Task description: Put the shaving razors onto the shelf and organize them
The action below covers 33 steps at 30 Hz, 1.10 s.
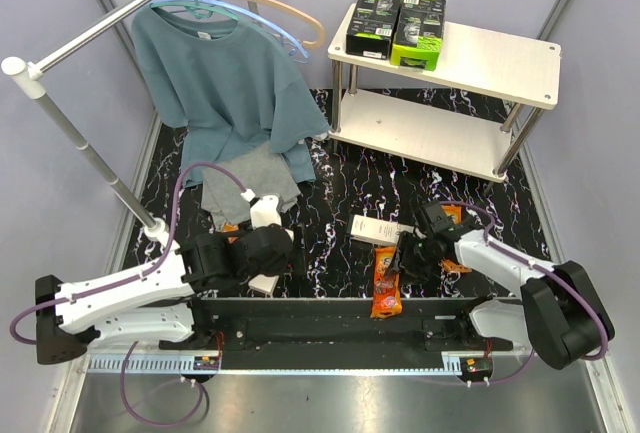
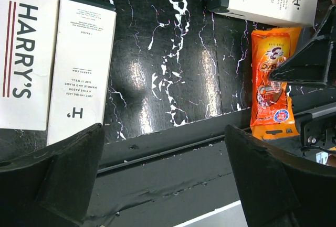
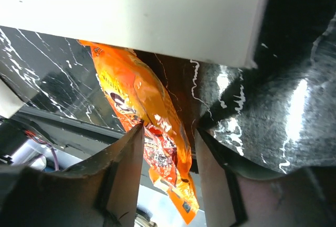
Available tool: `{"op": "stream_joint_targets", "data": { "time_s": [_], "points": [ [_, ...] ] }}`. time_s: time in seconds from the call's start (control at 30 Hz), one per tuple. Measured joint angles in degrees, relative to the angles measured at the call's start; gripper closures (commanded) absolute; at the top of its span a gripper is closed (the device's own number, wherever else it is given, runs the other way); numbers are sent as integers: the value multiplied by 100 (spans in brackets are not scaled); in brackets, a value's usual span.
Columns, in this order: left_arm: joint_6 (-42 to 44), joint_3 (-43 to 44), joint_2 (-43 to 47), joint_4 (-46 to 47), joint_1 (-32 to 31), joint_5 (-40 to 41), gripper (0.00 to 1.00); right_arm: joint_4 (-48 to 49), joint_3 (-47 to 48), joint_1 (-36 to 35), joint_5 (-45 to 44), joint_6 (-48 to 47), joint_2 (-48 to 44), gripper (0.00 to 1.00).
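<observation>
Down at the near edge of the black, white-veined tabletop (image 1: pixel 340 183), my right gripper (image 3: pixel 168 132) straddled a flat orange blister pack (image 3: pixel 136 96), its glossy film crinkled and bulging between my two dark, blunt fingers (image 3: pixel 123 169). One finger lay against the film and the other stood just beside it. I could not tell whether I was truly pinching the pack or only bracketing it. Its far end met the edge of a slim white box (image 3: pixel 157 12) of smooth matt card.

My left gripper (image 2: pixel 163 132) hung with its jaws spread wide and nothing between them, over the dark rail (image 2: pixel 184 169) along the table's edge. Ahead of it lay two more white boxes (image 2: pixel 23 54) side by side, a broad one lettered "HARRY'S" and a narrow one, both sharp-cornered and flat on the marbled surface.

Well away at the far side stood the shelf (image 1: pixel 490 58), two cream rectangular boards on round silver legs. Two black-and-lime-green boxes (image 1: pixel 420 33) sat touching each other on the left end of its top board.
</observation>
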State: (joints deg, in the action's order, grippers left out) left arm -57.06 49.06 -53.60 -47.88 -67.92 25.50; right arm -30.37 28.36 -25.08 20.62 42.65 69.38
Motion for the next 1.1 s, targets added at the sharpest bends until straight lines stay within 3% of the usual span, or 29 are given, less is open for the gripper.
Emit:
{"op": "stream_joint_targets", "data": {
  "time_s": [0.2, 0.23, 0.5, 0.7, 1.1],
  "points": [
    [-2, 0, 63, -4, 0, 0, 1, 105, 13, -282, -13, -70, 195, 95],
    [-2, 0, 79, -4, 0, 0, 1, 114, 22, -315, -9, -68, 192, 97],
    [-15, -2, 190, -11, 2, 4, 1, -4, 105, -376, -20, -85, -295, 100],
    [-35, -9, 225, -28, 4, 4, 1, -208, 673, -378, 0, -42, -911, 100],
    [-33, -9, 225, -63, 7, 7, 1, -273, 905, -378, 17, 7, -968, 100]
  ]
}}
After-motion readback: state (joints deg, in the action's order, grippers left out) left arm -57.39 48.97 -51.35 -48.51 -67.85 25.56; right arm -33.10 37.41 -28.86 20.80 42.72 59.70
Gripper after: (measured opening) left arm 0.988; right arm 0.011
